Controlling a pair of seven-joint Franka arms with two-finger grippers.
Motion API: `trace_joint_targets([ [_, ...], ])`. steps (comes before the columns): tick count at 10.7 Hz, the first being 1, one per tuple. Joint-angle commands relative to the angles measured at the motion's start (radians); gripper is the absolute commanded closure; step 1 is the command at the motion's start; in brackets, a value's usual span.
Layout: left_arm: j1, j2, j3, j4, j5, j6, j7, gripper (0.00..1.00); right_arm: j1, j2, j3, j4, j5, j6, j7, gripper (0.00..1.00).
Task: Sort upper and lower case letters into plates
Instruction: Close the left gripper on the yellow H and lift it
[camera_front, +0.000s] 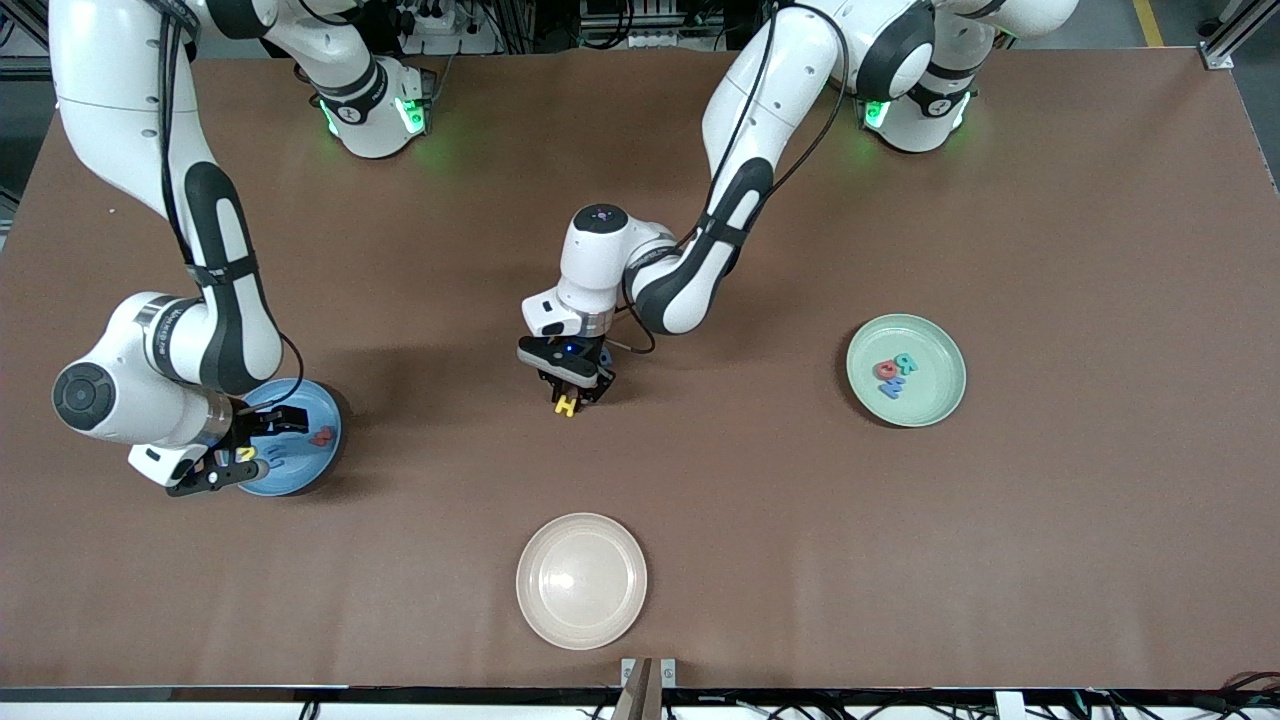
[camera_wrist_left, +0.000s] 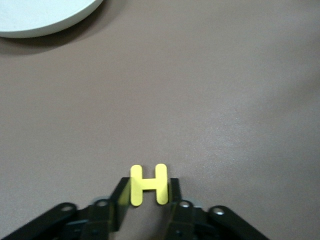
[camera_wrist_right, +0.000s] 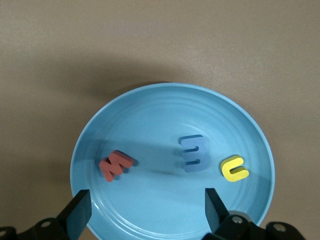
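Observation:
In the middle of the table my left gripper (camera_front: 569, 398) (camera_wrist_left: 148, 191) is shut on a yellow letter H (camera_front: 567, 405) (camera_wrist_left: 148, 183), low over the brown surface. My right gripper (camera_front: 262, 442) (camera_wrist_right: 145, 210) hangs open over the blue plate (camera_front: 312, 472) (camera_wrist_right: 172, 89) at the right arm's end, with nothing between its fingers. Three letters lie in that plate: a red one (camera_wrist_right: 116, 165), a blue one (camera_wrist_right: 194, 153) and a yellow one (camera_wrist_right: 234, 168). The pale green plate (camera_front: 940, 402) at the left arm's end holds a teal letter (camera_front: 907, 362), a red one (camera_front: 885, 371) and a blue one (camera_front: 893, 388).
A cream-white plate (camera_front: 581, 580) (camera_wrist_left: 40, 15) with nothing in it sits near the table's front edge, nearer to the front camera than the left gripper. Bare brown tabletop lies between the three plates.

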Motion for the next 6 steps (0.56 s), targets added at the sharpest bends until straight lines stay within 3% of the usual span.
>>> trace_joint_targets([
  [1, 0.002, 0.006, 0.007, -0.005, -0.021, -0.009, 0.027, 0.69, 0.003, -0.004, 0.004, -0.002, -0.016, -0.004, -0.001, 0.0],
  [5, 0.022, -0.037, 0.006, -0.011, -0.024, -0.025, 0.033, 0.75, 0.005, -0.005, 0.006, -0.002, -0.016, -0.01, 0.002, 0.0],
  [6, 0.057, -0.072, -0.012, -0.013, -0.022, -0.117, 0.071, 0.75, 0.012, -0.007, 0.006, -0.002, -0.015, -0.016, 0.003, 0.0],
])
